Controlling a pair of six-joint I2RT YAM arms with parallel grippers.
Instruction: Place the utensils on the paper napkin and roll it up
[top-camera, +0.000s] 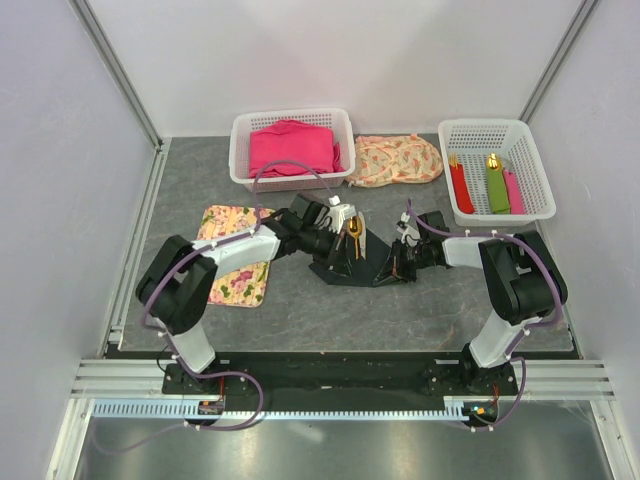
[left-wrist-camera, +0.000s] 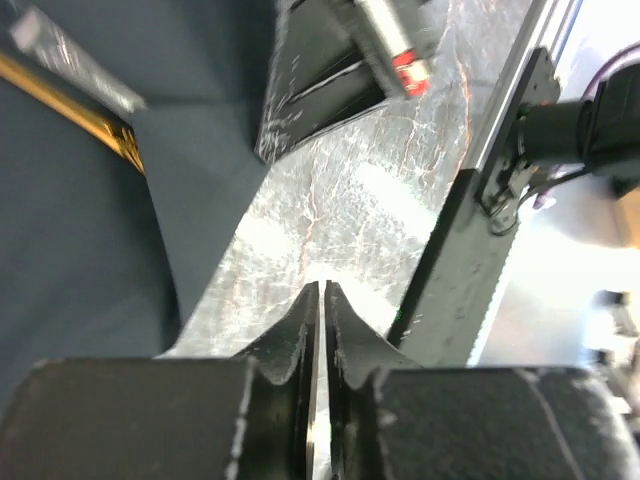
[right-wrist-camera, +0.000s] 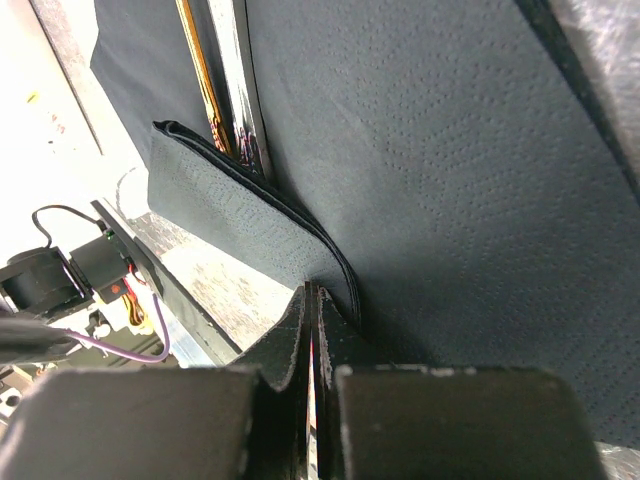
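Near the middle of the table (top-camera: 300, 320), well apart from all its edges: the paper napkin (right-wrist-camera: 450, 180), black and thin, with one border turned over into a double layer. Partly inside that fold, the utensils (right-wrist-camera: 205, 80), slim handles side by side, one gold head sticking out toward the far edge in the top view. Probably laid across the border, with only their handle ends tucked under the fold.

Right gripper (right-wrist-camera: 310, 290) clenched, tips low at the end of the fold and just beside its rounded lip. Cannot tell whether any paper is pinched between them. Likely kept there to pin this end of the roll against the table.

Left gripper (left-wrist-camera: 322, 288) closed down to a thin slit, nothing seen between the fingers, over bare table just beside the napkin's edge.

Judged from this: placing done, rolling begun, far from finished. Next, probably a new grip on the fold from the left side. Some risk of tearing the paper, or of the utensils sliding out at the open end.
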